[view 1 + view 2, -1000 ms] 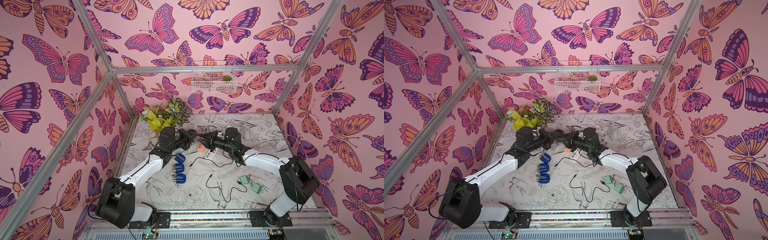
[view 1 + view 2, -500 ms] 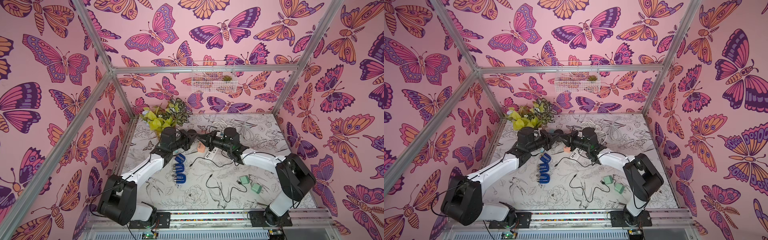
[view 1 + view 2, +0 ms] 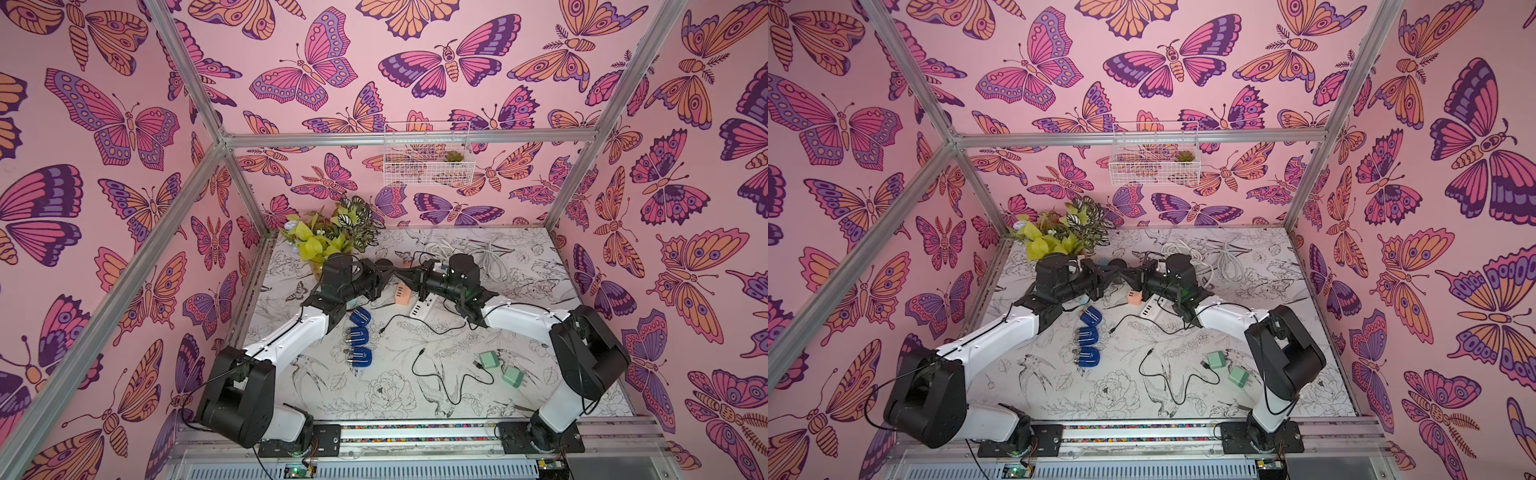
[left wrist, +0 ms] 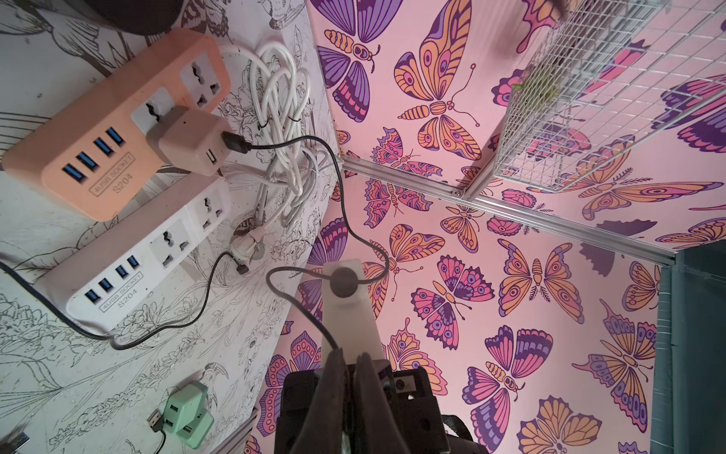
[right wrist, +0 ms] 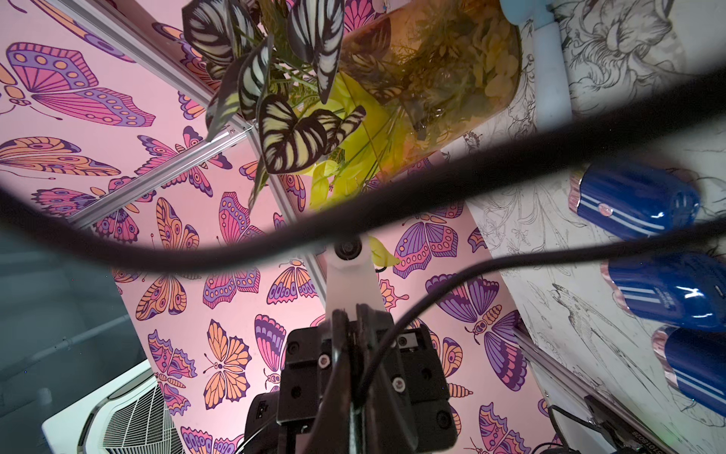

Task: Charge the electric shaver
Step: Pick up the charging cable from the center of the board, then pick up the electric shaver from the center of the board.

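Note:
Three blue electric shavers [image 3: 358,335] [image 3: 1088,335] [image 5: 632,200] lie in a row on the table, below my left arm. Above the power strips my left gripper [image 3: 390,272] [image 3: 1117,270] [image 4: 349,353] and right gripper [image 3: 402,274] [image 3: 1130,272] [image 5: 349,312] meet tip to tip, raised off the table. Both are shut on a thin black cable [image 4: 353,232] [image 5: 275,236]. That cable runs from a pink adapter [image 4: 188,141] plugged into the orange power strip [image 4: 98,157] [image 3: 401,293]. Its free end is hidden.
A white power strip [image 3: 422,307] [image 4: 137,255] lies beside the orange one. Two green adapters [image 3: 500,368] and a loose black cable [image 3: 436,374] lie front right. A potted plant [image 3: 332,237] stands back left, a white cord coil [image 3: 490,253] back right, a wire basket [image 3: 428,166] on the wall.
My right gripper has shut its jaws and moved a little left, up against the left gripper's tips. The left gripper has stayed shut and almost still.

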Tool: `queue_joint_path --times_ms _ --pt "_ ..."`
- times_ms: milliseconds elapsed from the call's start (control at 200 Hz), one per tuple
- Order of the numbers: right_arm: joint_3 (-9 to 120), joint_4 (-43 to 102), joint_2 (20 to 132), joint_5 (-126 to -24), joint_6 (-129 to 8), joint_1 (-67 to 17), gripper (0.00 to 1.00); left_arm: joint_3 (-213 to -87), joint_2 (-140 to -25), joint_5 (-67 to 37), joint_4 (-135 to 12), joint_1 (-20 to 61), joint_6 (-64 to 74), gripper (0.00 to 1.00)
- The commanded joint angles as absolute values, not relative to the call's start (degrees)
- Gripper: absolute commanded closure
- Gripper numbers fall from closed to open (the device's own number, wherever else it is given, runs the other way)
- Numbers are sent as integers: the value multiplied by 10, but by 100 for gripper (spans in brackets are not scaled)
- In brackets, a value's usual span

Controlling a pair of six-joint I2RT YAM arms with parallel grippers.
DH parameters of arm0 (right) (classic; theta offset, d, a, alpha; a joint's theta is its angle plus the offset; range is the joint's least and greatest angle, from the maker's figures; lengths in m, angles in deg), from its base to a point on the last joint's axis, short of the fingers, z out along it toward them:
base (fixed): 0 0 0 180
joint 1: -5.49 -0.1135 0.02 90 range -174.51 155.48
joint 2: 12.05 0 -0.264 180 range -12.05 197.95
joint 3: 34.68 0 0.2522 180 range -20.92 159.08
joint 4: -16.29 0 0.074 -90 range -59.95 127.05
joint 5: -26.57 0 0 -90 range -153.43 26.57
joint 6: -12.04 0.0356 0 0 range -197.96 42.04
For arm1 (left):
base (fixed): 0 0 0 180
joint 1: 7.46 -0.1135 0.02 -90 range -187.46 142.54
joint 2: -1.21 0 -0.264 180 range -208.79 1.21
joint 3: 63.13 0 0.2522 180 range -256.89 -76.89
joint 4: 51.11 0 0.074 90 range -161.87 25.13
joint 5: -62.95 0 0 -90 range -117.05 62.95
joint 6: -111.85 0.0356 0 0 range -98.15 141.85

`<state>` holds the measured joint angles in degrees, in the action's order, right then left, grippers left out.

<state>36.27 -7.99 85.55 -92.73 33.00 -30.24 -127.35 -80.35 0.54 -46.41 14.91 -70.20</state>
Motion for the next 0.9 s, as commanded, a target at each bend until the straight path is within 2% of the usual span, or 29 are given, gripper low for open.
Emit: queue_joint_path --times_ms 0,75,190,270,421,581,891 --pt "377 -92 862 -934 315 -302 99 -1285 -806 31 -452 153 -696 100" --pt "373 -85 857 -934 304 -300 100 -1285 -797 23 -468 153 -690 81" --pt "367 -63 843 -939 269 -293 100 -1289 -763 -8 -548 152 -662 58" --pt "361 -47 831 -944 239 -287 100 -1293 -738 -36 -621 149 -640 47" --pt "342 -45 819 -958 197 -281 100 -1302 -691 -81 -762 140 -606 43" --pt "325 -25 805 -987 120 -276 100 -1319 -704 -130 -924 131 -571 42" --pt "315 13 765 -994 68 -277 100 -1353 -858 -149 -949 97 -534 36"
